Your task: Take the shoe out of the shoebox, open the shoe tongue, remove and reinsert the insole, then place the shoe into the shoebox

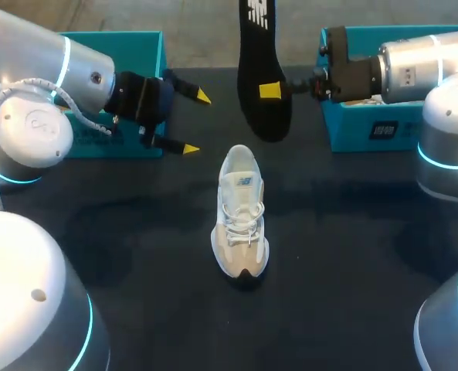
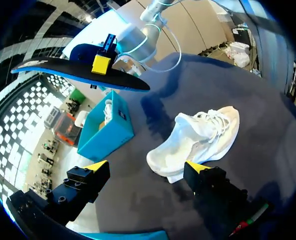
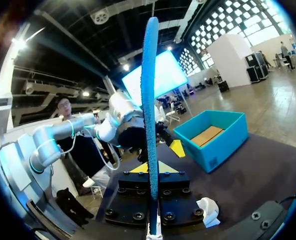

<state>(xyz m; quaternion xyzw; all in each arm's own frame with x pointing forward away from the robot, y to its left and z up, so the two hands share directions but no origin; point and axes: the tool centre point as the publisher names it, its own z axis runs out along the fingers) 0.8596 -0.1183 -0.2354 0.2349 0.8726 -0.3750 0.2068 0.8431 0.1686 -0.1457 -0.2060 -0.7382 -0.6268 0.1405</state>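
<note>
A white shoe (image 1: 240, 212) stands on the dark table, toe toward me; in the left wrist view the shoe (image 2: 202, 137) lies just ahead of my left gripper (image 2: 147, 166). That left gripper (image 1: 196, 122) is open and empty, hovering left of the shoe's heel. My right gripper (image 1: 271, 90) is shut on the black insole (image 1: 263, 69) and holds it in the air beyond the shoe. The blue-edged insole (image 3: 148, 100) shows edge-on between the right gripper's (image 3: 150, 167) yellow tips. From the left wrist the insole (image 2: 78, 75) hangs flat above the table.
A teal shoebox (image 1: 147, 46) stands at the back left behind my left arm; its floor is brown (image 3: 212, 135). A second teal box (image 1: 352, 131) at the back right holds something white (image 2: 108, 110). Dark tabletop (image 1: 136, 247) surrounds the shoe.
</note>
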